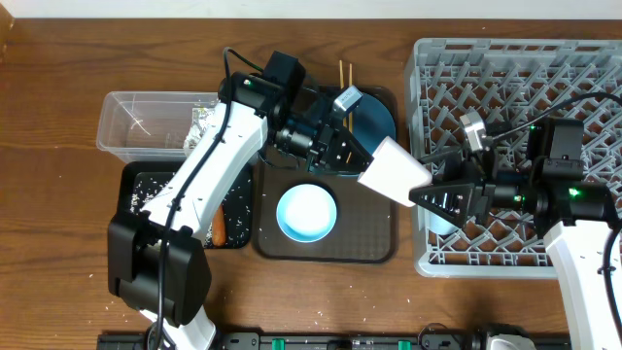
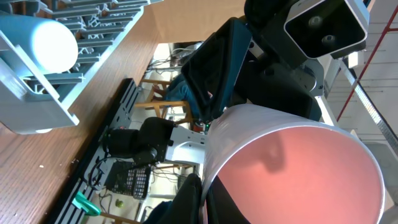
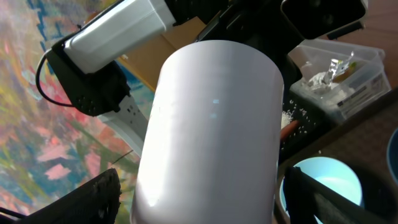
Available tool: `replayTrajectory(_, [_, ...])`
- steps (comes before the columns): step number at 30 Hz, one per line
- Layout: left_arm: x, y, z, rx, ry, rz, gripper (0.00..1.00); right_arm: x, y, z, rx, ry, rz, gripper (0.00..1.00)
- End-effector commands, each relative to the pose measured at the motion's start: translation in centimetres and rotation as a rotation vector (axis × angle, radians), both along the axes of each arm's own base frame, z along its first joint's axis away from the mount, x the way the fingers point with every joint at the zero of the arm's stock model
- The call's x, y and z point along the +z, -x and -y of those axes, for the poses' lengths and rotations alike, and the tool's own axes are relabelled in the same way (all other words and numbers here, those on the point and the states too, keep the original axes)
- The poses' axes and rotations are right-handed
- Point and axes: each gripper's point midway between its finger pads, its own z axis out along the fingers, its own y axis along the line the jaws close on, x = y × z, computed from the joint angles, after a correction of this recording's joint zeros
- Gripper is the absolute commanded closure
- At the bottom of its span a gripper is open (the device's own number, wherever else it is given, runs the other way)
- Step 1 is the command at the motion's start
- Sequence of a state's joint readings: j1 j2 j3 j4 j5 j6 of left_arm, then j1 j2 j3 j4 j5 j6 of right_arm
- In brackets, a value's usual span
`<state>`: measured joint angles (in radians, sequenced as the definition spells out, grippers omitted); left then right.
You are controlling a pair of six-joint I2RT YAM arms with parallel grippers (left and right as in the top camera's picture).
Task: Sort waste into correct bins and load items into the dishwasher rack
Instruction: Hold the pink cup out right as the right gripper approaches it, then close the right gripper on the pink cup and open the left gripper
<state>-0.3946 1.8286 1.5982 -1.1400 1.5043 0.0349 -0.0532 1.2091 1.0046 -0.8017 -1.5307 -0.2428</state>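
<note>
Dishwasher rack (image 1: 505,78) sits on the right of the surface. Pale pink cup (image 1: 394,167) hangs in the air by the rack's left edge, left tool (image 1: 362,158) clamped on its rim. Right tool (image 1: 420,191) has its jaws apart, straddling the cup's base.

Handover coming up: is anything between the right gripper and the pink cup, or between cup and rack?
Nothing visible does. The right gripper, open, flanks the cup, which the left gripper holds beside the rack.
</note>
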Motion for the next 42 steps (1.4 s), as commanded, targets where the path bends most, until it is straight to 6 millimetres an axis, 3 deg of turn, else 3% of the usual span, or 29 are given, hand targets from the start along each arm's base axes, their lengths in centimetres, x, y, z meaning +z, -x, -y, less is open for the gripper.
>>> replayTrajectory(1, [0.7,0.3,-0.1,-0.002,0.015,0.05,0.94,0.5,0.5,-0.5,0.032,-0.019,-0.039,0.19])
replayTrajectory(13, [0.8,0.1,-0.1,-0.002,0.025,0.069,0.94,-0.5,1.2,-2.0,0.063,0.037,-0.049,0.19])
replayTrajectory(20, [0.8,0.1,-0.1,-0.002,0.023,0.07,0.94,-0.5,1.1,-2.0,0.063,0.037,-0.04,0.34])
replayTrajectory(33, [0.8,0.1,-0.1,-0.002,0.023,0.07,0.92,-0.3,0.8,-2.0,0.06,0.035,-0.028,0.35])
replayTrajectory(39, [0.8,0.1,-0.1,-0.002,0.022,0.07,0.92,0.0,0.4,-2.0,0.058,0.034,-0.006,0.5])
replayTrajectory(42, [0.8,0.1,-0.1,-0.002,0.022,0.069,0.92,0.2,0.1,-2.0,0.054,0.032,-0.004,0.52])
